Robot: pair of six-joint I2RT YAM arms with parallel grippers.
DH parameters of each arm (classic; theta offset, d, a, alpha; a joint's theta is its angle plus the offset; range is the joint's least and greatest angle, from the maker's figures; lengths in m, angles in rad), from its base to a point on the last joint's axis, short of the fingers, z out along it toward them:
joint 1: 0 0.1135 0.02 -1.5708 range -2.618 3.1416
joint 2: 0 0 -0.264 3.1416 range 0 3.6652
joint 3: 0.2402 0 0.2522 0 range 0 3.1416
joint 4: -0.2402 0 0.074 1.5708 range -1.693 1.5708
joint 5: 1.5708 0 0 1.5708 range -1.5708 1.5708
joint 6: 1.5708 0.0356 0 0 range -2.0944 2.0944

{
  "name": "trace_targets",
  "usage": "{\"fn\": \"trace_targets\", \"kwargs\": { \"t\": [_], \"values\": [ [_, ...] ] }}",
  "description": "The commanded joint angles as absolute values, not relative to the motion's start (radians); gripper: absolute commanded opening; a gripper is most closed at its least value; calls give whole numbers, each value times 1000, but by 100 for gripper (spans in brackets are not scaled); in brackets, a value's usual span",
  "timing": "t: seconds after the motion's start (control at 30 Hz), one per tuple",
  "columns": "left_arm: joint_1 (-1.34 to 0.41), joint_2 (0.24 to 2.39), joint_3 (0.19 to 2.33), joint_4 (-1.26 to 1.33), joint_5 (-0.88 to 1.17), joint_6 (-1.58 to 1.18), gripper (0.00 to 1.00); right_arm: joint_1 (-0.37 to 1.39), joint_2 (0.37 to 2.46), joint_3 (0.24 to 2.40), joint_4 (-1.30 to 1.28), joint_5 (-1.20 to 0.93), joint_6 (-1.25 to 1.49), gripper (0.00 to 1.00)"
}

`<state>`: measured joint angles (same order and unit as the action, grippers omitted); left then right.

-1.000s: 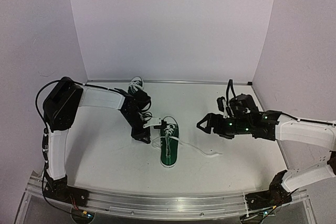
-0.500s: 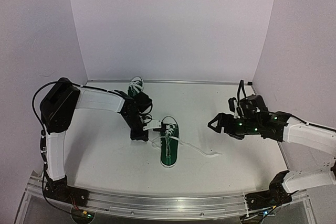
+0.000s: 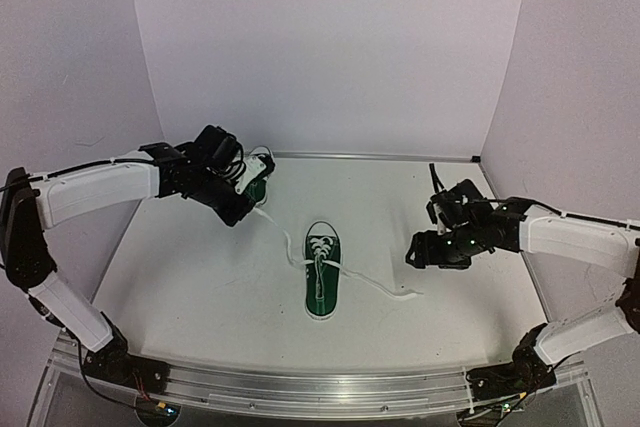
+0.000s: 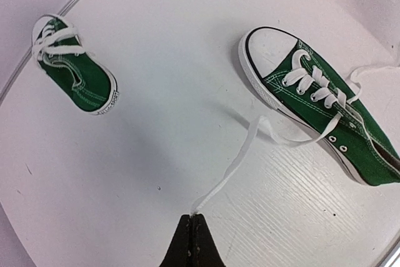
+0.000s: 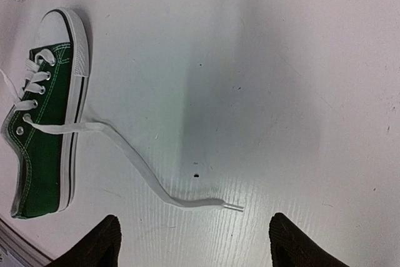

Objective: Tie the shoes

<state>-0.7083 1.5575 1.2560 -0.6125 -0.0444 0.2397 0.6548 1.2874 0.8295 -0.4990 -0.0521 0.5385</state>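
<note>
One dark green shoe (image 3: pixel 322 284) lies mid-table, toe to the back, laces loose. Its left lace (image 4: pixel 232 166) runs slack up to my left gripper (image 4: pixel 191 218), which is shut on the lace's tip, back left of that shoe (image 4: pixel 325 107). In the overhead view the left gripper (image 3: pixel 244 209) partly covers the other shoe (image 3: pixel 259 171), which lies by the back wall; the left wrist view shows that shoe (image 4: pixel 75 74) whole. The right lace (image 5: pixel 134 162) trails over the table; its end (image 5: pixel 232 206) lies just ahead of my open right gripper (image 5: pixel 194 242). The right gripper (image 3: pixel 420 251) hovers right of the shoe.
White walls close the table on the left, back and right. A metal strip (image 3: pixel 380 157) runs along the back edge and an aluminium rail (image 3: pixel 300 387) along the front by the arm bases.
My left gripper shut on the left lace beside the shoe and pulled it away to the back left. The right gripper swung down toward the right lace's end and narrowed slightly.
</note>
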Motion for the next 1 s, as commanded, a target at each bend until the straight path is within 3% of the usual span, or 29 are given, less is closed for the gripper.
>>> {"fn": "trace_targets", "kwargs": {
  "t": [0.0, 0.2, 0.33, 0.67, 0.97],
  "values": [
    [-706, 1497, 1196, -606, -72, 54, 0, 651, 1316, 919, -603, -34, 407, 74],
    [-700, 1438, 1151, -580, -64, -57, 0, 652, 1440, 1027, -747, -56, 203, 67],
    [-698, 1423, 1146, -570, -44, -97, 0, 655, 1501, 1022, -711, -145, 124, 67],
    [-691, 1388, 1146, -548, -3, -152, 0, 669, 1677, 1083, -717, -213, 35, 53],
    [-681, 1382, 1145, -547, 23, -166, 0, 721, 1801, 1156, -816, -178, -97, 50]
  ]
}}
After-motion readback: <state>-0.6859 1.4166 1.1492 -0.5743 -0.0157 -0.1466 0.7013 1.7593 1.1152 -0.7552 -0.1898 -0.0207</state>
